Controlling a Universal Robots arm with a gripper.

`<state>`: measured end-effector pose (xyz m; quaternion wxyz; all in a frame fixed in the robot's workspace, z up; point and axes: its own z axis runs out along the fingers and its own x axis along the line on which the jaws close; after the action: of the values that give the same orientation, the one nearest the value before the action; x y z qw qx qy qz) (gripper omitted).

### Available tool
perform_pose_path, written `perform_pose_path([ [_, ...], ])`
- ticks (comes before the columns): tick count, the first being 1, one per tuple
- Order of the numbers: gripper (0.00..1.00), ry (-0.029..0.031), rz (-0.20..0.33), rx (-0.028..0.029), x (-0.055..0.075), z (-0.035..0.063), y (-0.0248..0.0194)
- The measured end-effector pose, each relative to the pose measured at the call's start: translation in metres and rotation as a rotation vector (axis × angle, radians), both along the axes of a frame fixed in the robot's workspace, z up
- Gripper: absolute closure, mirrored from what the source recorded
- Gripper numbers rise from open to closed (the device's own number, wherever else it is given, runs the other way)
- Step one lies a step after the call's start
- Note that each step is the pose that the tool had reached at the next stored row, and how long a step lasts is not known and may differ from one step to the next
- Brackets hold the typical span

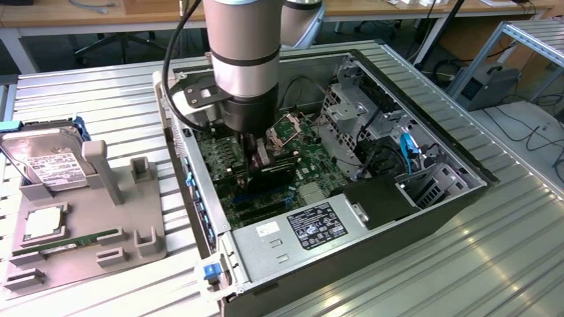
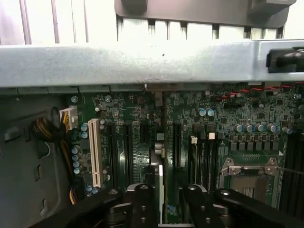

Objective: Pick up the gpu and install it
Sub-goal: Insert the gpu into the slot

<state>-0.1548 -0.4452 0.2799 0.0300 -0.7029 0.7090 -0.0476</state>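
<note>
Closing on the gpu (image 2: pixel 160 183), the jaws of the gripper (image 2: pixel 164 202) hold one black finger (image 2: pixel 142 202) off each face of the thin card, which stands on edge between them. Seen from the wrist, the card runs away from the fingers over the green motherboard (image 2: pixel 237 114), in line with the dark expansion slots and beside a white slot (image 2: pixel 95 152); whether it is fully seated cannot be told. A silver processor socket (image 2: pixel 249 173) lies on the board well off to one side.

In the exterior view the gripper (image 1: pixel 261 162) reaches down from the arm (image 1: pixel 242 53) into the open computer case (image 1: pixel 423 218), with the gpu (image 1: pixel 269 177) dark and low over the motherboard (image 1: pixel 304 155). Inside the case sit a metal drive cage (image 1: pixel 348 109), blue cables (image 1: pixel 410 148) and a power supply (image 1: pixel 291 238) with a black label near the front edge.

Towards the exterior view's left, well apart from the case, a grey holder tray (image 1: pixel 145 241) carries a silver hard drive (image 1: pixel 49 165) leaning upright, a processor chip (image 1: pixel 42 224) and a slim green memory stick (image 1: pixel 70 243).
</note>
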Motion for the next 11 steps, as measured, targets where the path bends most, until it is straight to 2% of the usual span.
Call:
perform_pose_path([
  [1,0.8,0.0026,0.001,0.0001,0.002,0.0,0.0],
  [2,0.86,0.0079,0.002,0.0001,0.007,0.0,0.0],
  [4,0.89,0.0162,0.004,0.0,0.013,0.0,0.0],
  [11,0.89,0.0554,0.011,0.0,0.041,0.0001,0.0],
])
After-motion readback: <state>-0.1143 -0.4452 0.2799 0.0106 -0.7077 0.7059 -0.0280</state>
